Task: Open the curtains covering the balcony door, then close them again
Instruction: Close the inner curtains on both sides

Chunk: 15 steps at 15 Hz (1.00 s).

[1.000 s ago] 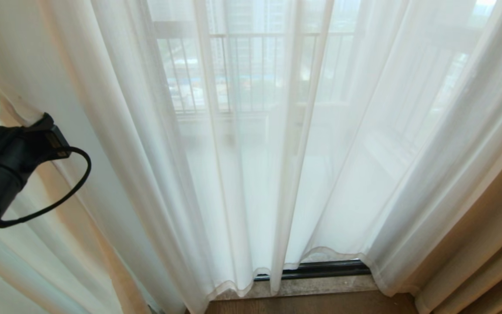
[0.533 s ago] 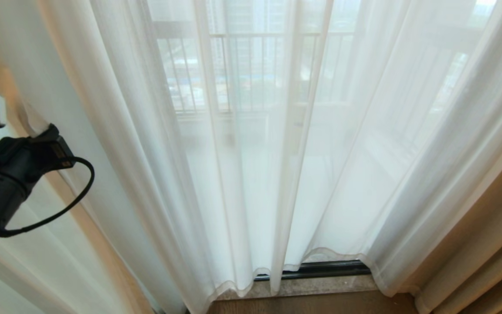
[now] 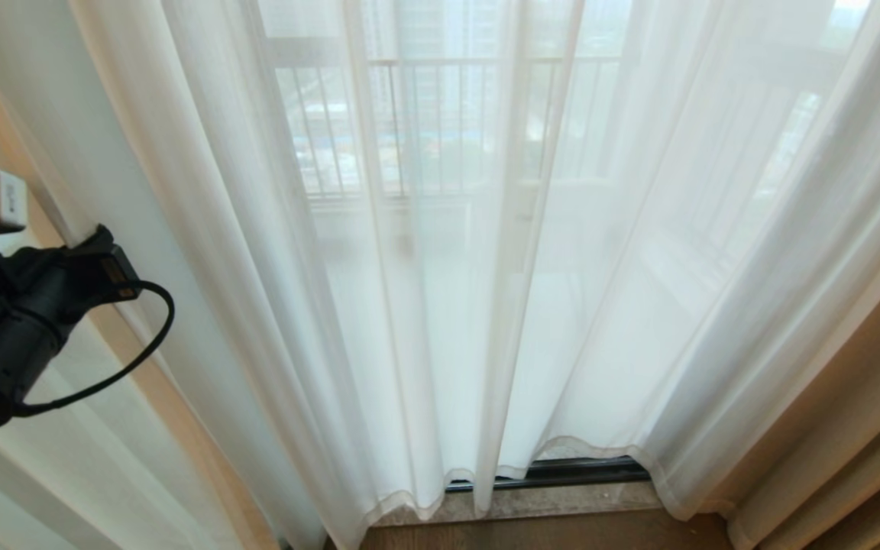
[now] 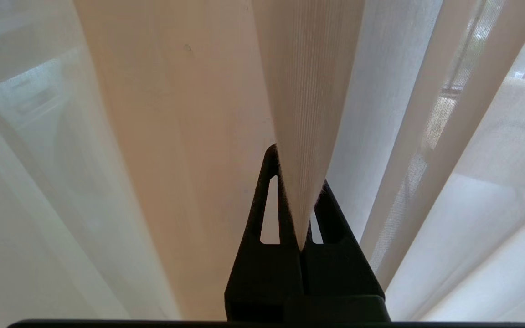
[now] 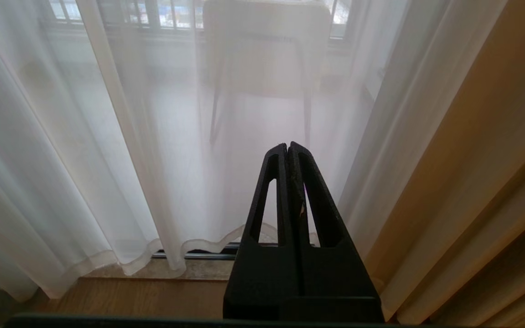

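Sheer white curtains (image 3: 440,290) hang in soft folds across the balcony door, of which only the dark bottom track (image 3: 562,472) shows under the hems. At the far left my left gripper (image 3: 96,233) is shut on a fold of the curtains' left panel. In the left wrist view that cream, ribbed fold (image 4: 306,91) runs up from between the black fingers of the left gripper (image 4: 298,166). My right gripper (image 5: 287,145) is shut on nothing and hangs low before the curtains (image 5: 107,136); it is outside the head view.
Thick tan drapes (image 3: 852,428) hang at the right edge, close beside the right gripper (image 5: 495,182). Through the sheer fabric show a barred railing (image 3: 425,122) and a chair (image 5: 262,50). Wooden floor (image 3: 547,535) meets a stone sill.
My left gripper, still shut on the fold, has drifted slightly lower and to the right in the head view, and the curtain's tan-lit left edge has shifted with it.
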Available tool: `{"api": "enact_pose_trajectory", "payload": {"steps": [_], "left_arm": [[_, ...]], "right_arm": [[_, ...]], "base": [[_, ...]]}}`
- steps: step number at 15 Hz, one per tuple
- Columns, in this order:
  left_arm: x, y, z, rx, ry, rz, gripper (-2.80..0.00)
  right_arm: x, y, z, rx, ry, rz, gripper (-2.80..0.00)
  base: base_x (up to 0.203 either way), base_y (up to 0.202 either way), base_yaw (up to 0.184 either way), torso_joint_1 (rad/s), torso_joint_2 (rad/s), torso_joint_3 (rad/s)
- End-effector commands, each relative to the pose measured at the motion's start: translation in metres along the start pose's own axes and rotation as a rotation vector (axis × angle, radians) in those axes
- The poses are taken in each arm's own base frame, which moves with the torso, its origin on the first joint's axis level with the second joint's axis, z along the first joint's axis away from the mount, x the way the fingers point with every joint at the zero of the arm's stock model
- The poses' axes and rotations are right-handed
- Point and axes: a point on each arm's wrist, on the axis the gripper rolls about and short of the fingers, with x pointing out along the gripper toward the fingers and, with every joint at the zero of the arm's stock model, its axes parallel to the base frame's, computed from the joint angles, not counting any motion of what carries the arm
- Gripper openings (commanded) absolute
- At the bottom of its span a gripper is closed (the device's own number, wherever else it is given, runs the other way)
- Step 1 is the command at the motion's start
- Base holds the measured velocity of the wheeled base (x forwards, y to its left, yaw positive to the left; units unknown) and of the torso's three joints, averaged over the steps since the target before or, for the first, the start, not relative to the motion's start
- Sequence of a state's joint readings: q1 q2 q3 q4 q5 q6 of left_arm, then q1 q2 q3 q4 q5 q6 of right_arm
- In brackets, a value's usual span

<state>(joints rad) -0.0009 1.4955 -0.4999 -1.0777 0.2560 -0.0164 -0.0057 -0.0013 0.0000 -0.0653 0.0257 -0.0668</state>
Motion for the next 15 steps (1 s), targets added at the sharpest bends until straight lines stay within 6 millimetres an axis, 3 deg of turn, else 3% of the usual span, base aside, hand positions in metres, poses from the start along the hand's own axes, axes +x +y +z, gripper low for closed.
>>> {"api": "enact_pose_trajectory", "payload": {"steps": [1, 5, 6, 15], "left_arm": [[0.0029, -0.0005, -0.002, 0.001, 0.004, 0.003, -2.8], [0.0044, -0.0012, -0.0026, 0.001, 0.006, 0.001, -2.8], [0.0051, -0.0018, -0.0043, 0.002, 0.012, 0.0, 0.0], [0.0079, -0.0032, -0.0087, 0.008, 0.028, -0.002, 0.0]], "right_arm": [[0.0001, 0.0, 0.0001, -0.001, 0.001, 0.0, -2.8], [0.0001, 0.0, 0.0001, -0.001, 0.001, 0.0, -2.8], [0.0001, 0.0, 0.0001, -0.001, 0.001, 0.0, -2.8], [0.0001, 0.0, 0.0001, -0.001, 0.001, 0.0, -2.8]], "base": [[0.0, 0.0, 0.0, 0.0, 0.0, 0.0], [0.0, 0.0, 0.0, 0.0, 0.0, 0.0], [0.0, 0.0, 0.0, 0.0, 0.0, 0.0], [0.0, 0.0, 0.0, 0.0, 0.0, 0.0]]}}
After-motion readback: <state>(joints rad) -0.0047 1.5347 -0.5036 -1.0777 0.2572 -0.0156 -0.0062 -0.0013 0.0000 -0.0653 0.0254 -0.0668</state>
